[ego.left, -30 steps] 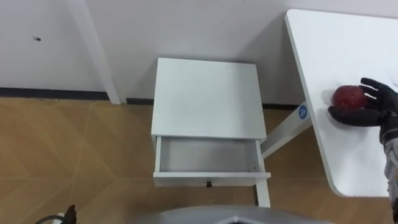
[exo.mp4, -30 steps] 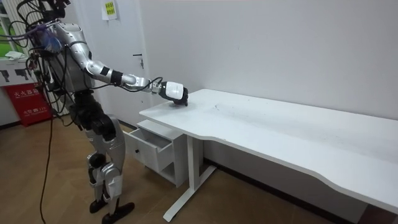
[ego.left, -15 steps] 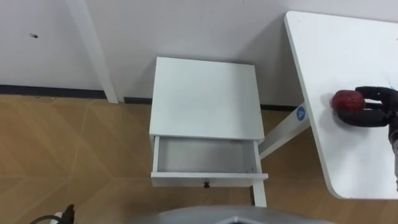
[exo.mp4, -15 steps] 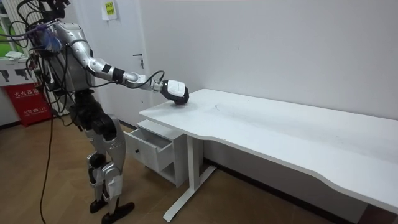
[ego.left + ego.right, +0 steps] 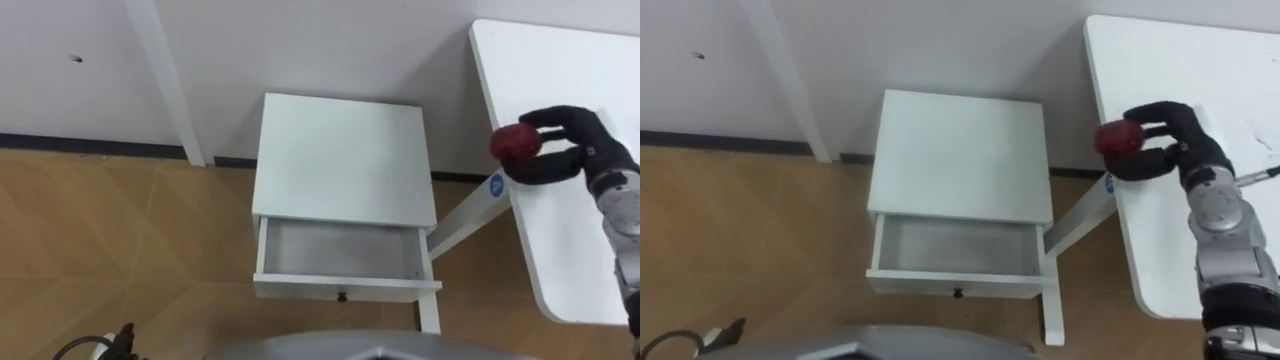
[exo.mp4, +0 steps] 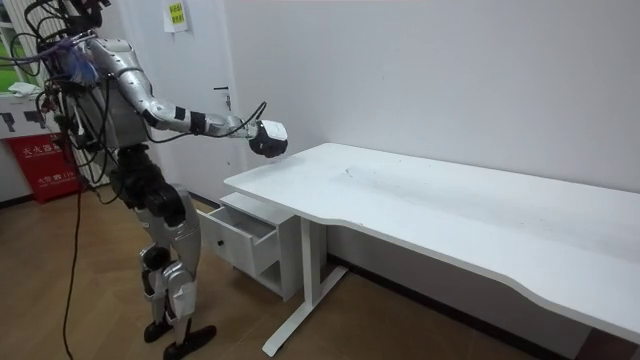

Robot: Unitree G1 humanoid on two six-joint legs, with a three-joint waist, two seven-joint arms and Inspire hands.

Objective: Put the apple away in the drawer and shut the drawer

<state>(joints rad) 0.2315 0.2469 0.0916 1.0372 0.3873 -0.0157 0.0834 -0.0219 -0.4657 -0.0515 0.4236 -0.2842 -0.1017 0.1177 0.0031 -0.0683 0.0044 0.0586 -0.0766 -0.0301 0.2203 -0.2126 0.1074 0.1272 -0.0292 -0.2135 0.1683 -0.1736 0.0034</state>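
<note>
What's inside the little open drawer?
Just the drawer's bare white bottom shows, nothing on it. Its back part is hidden under the nightstand top. The apple is in the right hand.

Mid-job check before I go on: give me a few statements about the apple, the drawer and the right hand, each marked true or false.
1. The right hand has its fingers curled round the apple. True.
2. The drawer is shut. False: it stands pulled out of the white cabinet.
3. The apple lies in the drawer. False: the drawer's bottom is bare, and the apple is in the right hand, at the left edge of the white table.
4. The cabinet stands to the left of the table. True.
</note>
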